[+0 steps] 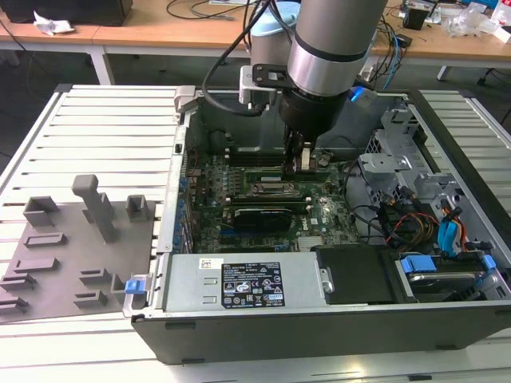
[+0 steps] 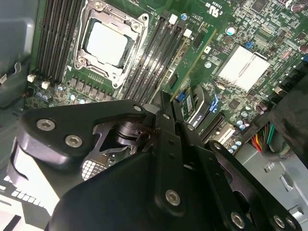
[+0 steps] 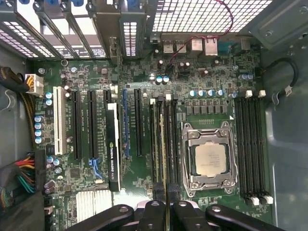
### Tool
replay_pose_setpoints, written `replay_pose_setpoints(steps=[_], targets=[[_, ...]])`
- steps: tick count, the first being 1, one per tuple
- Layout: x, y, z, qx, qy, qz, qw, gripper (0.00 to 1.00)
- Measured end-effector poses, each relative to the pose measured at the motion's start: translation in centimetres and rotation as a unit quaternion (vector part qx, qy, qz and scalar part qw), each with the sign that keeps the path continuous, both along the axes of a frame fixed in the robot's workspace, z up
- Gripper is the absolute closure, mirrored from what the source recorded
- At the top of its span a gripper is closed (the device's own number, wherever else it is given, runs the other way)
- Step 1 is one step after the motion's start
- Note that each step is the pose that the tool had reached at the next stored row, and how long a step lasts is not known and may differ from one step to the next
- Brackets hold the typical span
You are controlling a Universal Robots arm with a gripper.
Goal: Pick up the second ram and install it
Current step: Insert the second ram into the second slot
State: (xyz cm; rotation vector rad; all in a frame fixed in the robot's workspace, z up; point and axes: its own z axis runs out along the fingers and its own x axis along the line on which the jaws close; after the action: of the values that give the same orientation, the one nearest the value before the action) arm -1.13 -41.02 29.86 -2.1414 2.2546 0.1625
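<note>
One gripper (image 3: 166, 208) we see clamped on the second ram (image 3: 162, 159), held edge-down, its long axis parallel to the memory slots (image 3: 169, 144) directly beneath.

A lab bench: open computer case (image 1: 319, 319) on slatted table (image 1: 104, 136), cable-strewn desks (image 1: 160, 28) behind

The exterior view looks down from in front on the open computer case (image 1: 447, 335). Both wrist views look down close on its green board (image 3: 139, 187), sharing the processor socket (image 2: 108, 41).
</note>
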Motion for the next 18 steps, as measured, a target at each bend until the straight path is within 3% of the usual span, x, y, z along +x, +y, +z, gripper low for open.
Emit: replay_pose_setpoints(steps=[7,10,14,15,18], targets=[[-0.2,-0.08,-0.43,0.0001,0.0000,0.000,1.0000,0.87],[-1.1,-0.05,-1.22,0.0001,0.0000,-0.001,1.0000,0.87],[-1.2,0.49,-1.97,-0.0001,0.0000,-0.009,1.0000,0.87],[-1.3,1.02,-2.40,-0.0011,0.0000,-0.010,0.9999,0.87],[-1.4,1.88,-2.74,-0.0101,-0.0002,-0.010,0.9999,0.87]])
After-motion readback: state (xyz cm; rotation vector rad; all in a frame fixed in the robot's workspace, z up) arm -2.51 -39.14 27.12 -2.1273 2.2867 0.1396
